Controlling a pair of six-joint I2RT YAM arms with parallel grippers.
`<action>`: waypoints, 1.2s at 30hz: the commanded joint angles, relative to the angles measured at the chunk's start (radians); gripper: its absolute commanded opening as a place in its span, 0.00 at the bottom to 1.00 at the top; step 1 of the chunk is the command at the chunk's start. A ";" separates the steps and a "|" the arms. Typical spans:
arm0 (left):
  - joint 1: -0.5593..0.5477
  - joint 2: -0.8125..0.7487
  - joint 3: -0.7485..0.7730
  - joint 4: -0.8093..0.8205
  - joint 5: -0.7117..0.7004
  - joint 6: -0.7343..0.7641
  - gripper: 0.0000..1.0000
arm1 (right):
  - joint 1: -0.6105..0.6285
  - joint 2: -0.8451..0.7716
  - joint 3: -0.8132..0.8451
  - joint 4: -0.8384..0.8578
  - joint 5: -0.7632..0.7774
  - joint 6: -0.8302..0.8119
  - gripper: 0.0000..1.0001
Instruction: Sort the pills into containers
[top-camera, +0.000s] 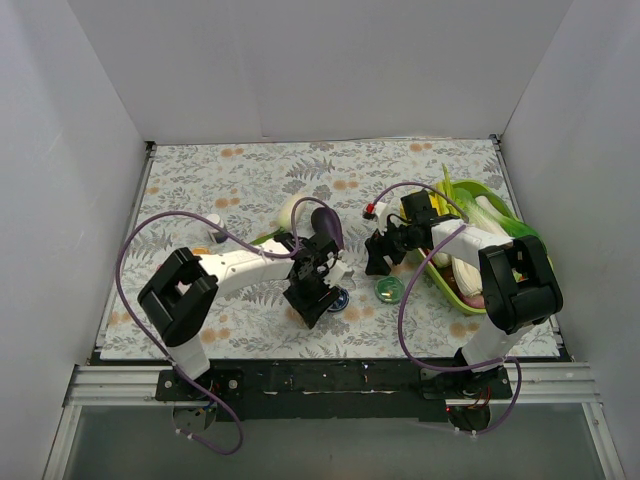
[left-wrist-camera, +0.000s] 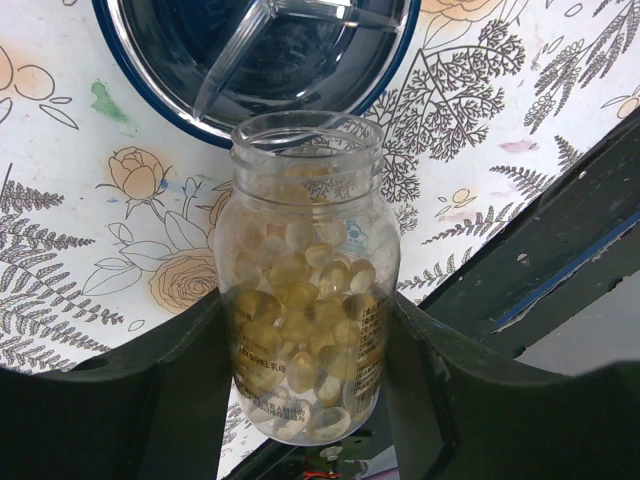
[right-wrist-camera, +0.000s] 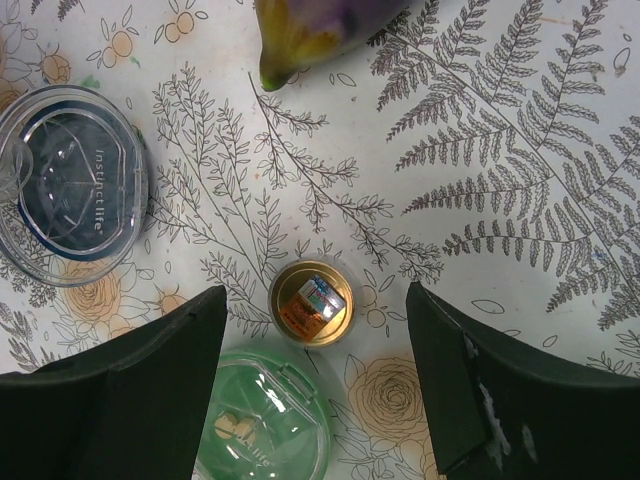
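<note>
From above, your two arms both bend inward to mid-table, left gripper (top-camera: 312, 290) by the silvery-blue tin (top-camera: 338, 298), right gripper (top-camera: 383, 252) just behind the green-topped tin (top-camera: 389, 290), the lime-green tray (top-camera: 497, 197) crowding the right edge. In the left wrist view, the jaws clamp one uncapped bottle (left-wrist-camera: 305, 160) of pills (left-wrist-camera: 300, 300), its mouth just beside that tin's rim. In the right wrist view, the fingers stand spread and hold nothing, over one yellowish cap (right-wrist-camera: 311, 302) near both tins, with open tablecloth (right-wrist-camera: 520, 200) to its right.

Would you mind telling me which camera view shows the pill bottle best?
The left wrist view: the uncapped pill bottle fills the frame between the left gripper's jaws, yellowish capsules visible inside. In the top external view that gripper hides it almost wholly; the right wrist view does not clearly show it.
</note>
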 joint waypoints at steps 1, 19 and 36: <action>-0.010 0.006 0.060 -0.037 -0.012 -0.015 0.00 | -0.007 -0.029 0.011 -0.012 -0.024 -0.016 0.80; -0.018 0.067 0.138 -0.121 -0.026 -0.036 0.00 | -0.021 -0.029 0.012 -0.018 -0.036 -0.014 0.80; -0.018 0.104 0.201 -0.170 -0.029 -0.046 0.00 | -0.026 -0.027 0.012 -0.022 -0.045 -0.014 0.81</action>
